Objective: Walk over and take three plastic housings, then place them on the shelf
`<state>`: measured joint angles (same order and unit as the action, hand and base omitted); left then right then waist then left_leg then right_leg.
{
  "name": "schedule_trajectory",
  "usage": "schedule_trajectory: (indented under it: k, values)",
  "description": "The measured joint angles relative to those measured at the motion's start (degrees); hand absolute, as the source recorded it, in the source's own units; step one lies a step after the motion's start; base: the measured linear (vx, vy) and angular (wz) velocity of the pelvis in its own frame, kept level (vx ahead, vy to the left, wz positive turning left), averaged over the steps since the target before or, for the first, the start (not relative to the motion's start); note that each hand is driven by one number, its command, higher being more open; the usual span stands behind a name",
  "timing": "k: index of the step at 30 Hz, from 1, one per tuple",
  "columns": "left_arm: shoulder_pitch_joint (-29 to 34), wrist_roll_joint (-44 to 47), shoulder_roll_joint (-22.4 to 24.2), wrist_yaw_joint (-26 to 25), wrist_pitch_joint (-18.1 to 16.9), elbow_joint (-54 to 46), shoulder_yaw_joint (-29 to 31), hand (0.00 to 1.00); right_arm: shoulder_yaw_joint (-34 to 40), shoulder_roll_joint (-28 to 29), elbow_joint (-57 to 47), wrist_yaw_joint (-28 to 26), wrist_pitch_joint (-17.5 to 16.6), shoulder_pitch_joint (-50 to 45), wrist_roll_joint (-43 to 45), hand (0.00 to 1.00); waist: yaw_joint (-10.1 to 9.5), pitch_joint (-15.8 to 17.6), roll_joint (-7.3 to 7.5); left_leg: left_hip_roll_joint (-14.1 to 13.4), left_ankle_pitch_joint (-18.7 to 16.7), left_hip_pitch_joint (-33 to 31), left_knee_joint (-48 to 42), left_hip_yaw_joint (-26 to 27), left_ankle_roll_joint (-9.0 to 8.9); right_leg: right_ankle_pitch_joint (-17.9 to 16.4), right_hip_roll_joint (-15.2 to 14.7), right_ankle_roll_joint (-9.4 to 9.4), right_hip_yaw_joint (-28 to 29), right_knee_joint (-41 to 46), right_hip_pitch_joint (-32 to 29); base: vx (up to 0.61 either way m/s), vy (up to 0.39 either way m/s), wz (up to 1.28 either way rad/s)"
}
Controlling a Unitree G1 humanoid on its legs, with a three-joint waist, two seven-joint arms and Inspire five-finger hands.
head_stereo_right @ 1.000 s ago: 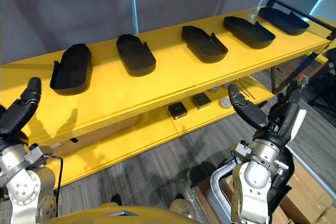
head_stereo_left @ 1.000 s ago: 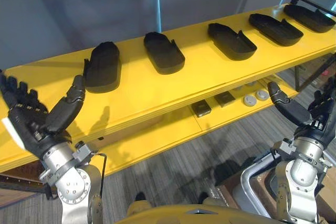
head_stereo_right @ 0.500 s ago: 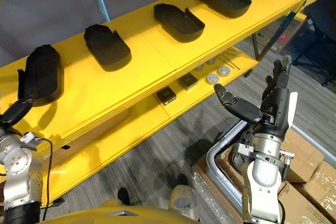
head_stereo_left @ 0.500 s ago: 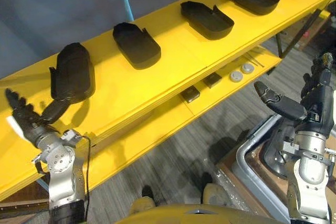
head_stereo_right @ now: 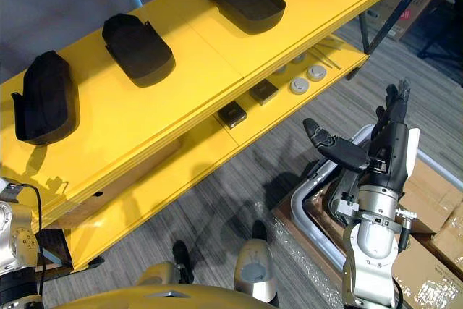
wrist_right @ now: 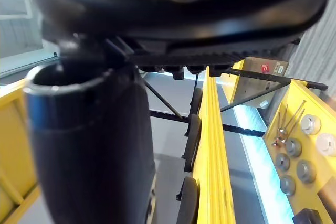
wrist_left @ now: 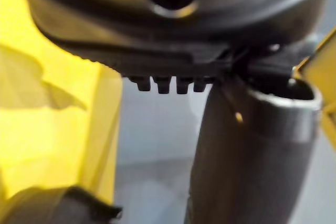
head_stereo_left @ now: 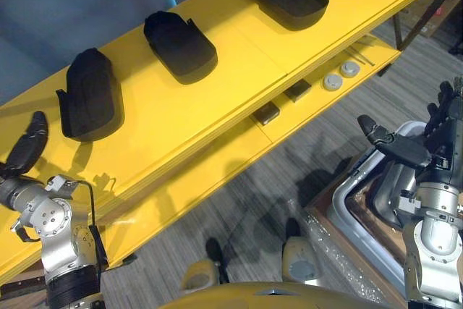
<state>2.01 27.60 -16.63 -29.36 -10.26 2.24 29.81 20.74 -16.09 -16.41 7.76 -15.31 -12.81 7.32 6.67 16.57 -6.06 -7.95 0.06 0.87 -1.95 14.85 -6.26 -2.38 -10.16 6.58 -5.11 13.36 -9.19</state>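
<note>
Judging from the right hand (head_stereo_left: 434, 146), spread and empty above the grey bin (head_stereo_left: 346, 192) holding what looks like a dark housing (head_stereo_left: 385, 204), pickup is next: reach down and close on it, while other housings (head_stereo_left: 179, 45) line the yellow shelf (head_stereo_left: 217, 99); the left hand is spread open too.

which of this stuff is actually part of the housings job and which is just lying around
Job: black plastic housings in a row on the top board; yellow shelf; grey bin by the right hand, dark parts inside, probably the supply.
Lying about: small black blocks and round silver discs on the lower board; cardboard boxes on the floor.
</note>
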Motion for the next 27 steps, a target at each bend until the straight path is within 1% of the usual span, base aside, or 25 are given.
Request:
schedule_trajectory:
  k: [2, 3, 5, 7, 9, 12, 15, 17, 19, 21, 22, 23, 24, 27]
  values:
    - [-0.1, 6.1, 0.0, 7.8, 0.0, 2.9, -2.4, 1.00, 0.0, -1.4, 0.0, -3.8, -0.9, 2.3, 2.8, 1.00, 0.28, 1.2, -0.29, 0.5, 0.0, -0.4, -0.3, 0.3, 0.09, -0.1, -0.4, 0.13, 0.6, 0.9, -0.9, -0.03, 0.012, -0.06]
    - [-0.1, 7.4, 0.0, 9.5, -0.1, 3.5, -3.2, 1.00, -0.1, -1.8, 0.0, -5.0, -1.0, 2.9, 3.5, 1.00, 0.40, 1.8, -0.33, 0.5, -0.1, -0.4, -0.4, 0.3, 0.21, -0.1, -0.5, 0.15, 0.7, 1.0, -1.0, -0.03, 0.016, -0.04]
    - [-0.4, 11.4, 0.0, 15.0, -0.6, 5.1, -5.8, 1.00, -1.0, -2.7, 0.0, -9.3, -1.3, 5.0, 5.8, 1.00, 0.76, 3.1, -0.35, 0.8, -0.2, -0.6, -0.9, 0.4, 0.39, -0.2, -0.8, 0.26, 0.9, 1.7, -1.4, -0.02, 0.004, -0.02]
    - [-0.5, 15.0, 0.0, 18.6, -3.1, 5.4, -6.4, 1.00, -3.7, -4.0, 0.0, -14.0, -1.4, 6.2, 9.7, 1.00, 0.67, 3.6, -0.48, 0.8, -0.2, -1.4, -1.1, 0.5, 0.44, -0.2, -0.9, 0.26, 1.2, 2.1, -2.4, -0.02, 0.000, -0.01]
    - [-0.9, 16.5, -0.1, 21.5, -4.5, 6.0, -7.1, 1.00, -6.4, -4.5, 0.0, -17.8, -1.4, 7.5, 11.9, 1.00, 0.48, 4.1, -0.73, 1.0, -0.1, -1.8, -1.3, 0.4, 0.47, -0.5, -1.0, 0.26, 1.2, 2.9, -3.0, -0.01, -0.014, 0.03]
    - [-3.0, 19.9, -0.1, 24.3, -7.4, 8.5, -9.3, 1.00, -13.1, -5.0, 0.0, -23.2, -1.2, 11.1, 16.2, 1.00, -0.11, 4.9, -1.13, 1.5, 0.0, -2.5, -1.7, 0.1, 0.65, -1.4, -1.9, 0.33, 1.3, 5.1, -4.4, -0.02, -0.011, 0.08]
    - [-4.2, 20.1, -0.1, 25.7, -8.8, 9.8, -10.0, 1.00, -18.6, -5.3, -0.1, -27.2, -1.1, 14.5, 18.8, 1.00, -0.36, 5.6, -1.09, 1.9, 0.1, -2.7, -1.8, -0.3, 0.78, -2.3, -2.4, 0.33, 1.1, 6.7, -5.0, -0.03, -0.009, 0.10]
    - [-4.4, 20.1, -0.1, 26.4, -9.7, 10.2, -11.6, 1.00, -23.4, -5.3, -0.2, -30.7, -0.1, 17.2, 19.9, 1.00, -0.44, 5.6, -1.14, 2.7, 0.3, -2.9, -1.8, -1.0, 0.93, -3.7, -3.6, 0.49, 0.8, 8.9, -5.9, -0.02, -0.010, 0.20]
    - [-4.7, 20.0, -0.1, 26.5, -10.0, 10.2, -12.4, 1.00, -26.8, -5.3, -0.2, -32.3, 0.5, 18.9, 20.1, 1.00, -0.55, 5.7, -1.19, 3.3, 0.4, -3.7, -1.8, -1.4, 1.06, -4.4, -4.4, 0.66, 0.5, 10.3, -6.9, -0.01, -0.009, 0.22]
    - [-5.3, 19.9, -0.1, 26.5, -10.1, 10.1, -13.0, 1.00, -29.6, -5.3, -0.2, -32.6, 1.4, 20.0, 20.0, 1.00, -0.75, 5.7, -1.33, 3.5, 0.6, -4.2, -1.8, -2.1, 1.09, -4.7, -4.9, 0.69, -0.2, 11.0, -7.1, 0.01, -0.015, 0.24]
    - [-6.0, 19.8, -0.1, 26.5, -10.1, 10.2, -13.4, 1.00, -31.1, -5.2, -0.2, -32.5, 2.0, 20.5, 20.0, 1.00, -1.07, 5.7, -1.32, 3.5, 0.8, -4.5, -1.8, -2.7, 1.02, -4.8, -5.0, 0.61, -0.8, 11.1, -7.0, 0.01, -0.014, 0.20]
    - [-6.6, 19.5, -0.1, 26.1, -10.0, 10.2, -13.8, 1.00, -32.0, -5.1, -0.3, -32.4, 2.4, 20.8, 19.9, 1.00, -1.82, 5.7, -1.30, 3.5, 0.9, -4.6, -1.8, -3.0, 0.99, -5.0, -5.1, 0.49, -1.1, 11.4, -7.0, 0.01, -0.014, 0.17]
    - [-6.8, 19.1, -0.1, 25.7, -10.0, 10.2, -14.0, 1.00, -32.5, -5.1, -0.3, -32.2, 2.6, 20.9, 19.9, 1.00, -1.92, 5.8, -1.29, 3.5, 0.9, -4.6, -1.8, -3.1, 0.96, -5.1, -5.1, 0.47, -1.2, 11.5, -7.0, 0.01, -0.020, 0.16]
    - [-6.6, 16.7, -0.1, 22.9, -10.0, 10.2, -14.3, 1.00, -33.4, -4.8, -0.3, -31.6, 2.6, 21.1, 19.8, 1.00, -1.96, 5.7, -1.29, 3.5, 1.0, -4.6, -1.8, -4.1, 0.83, -5.2, -5.4, 0.40, -2.2, 11.5, -6.3, 0.01, -0.013, 0.14]
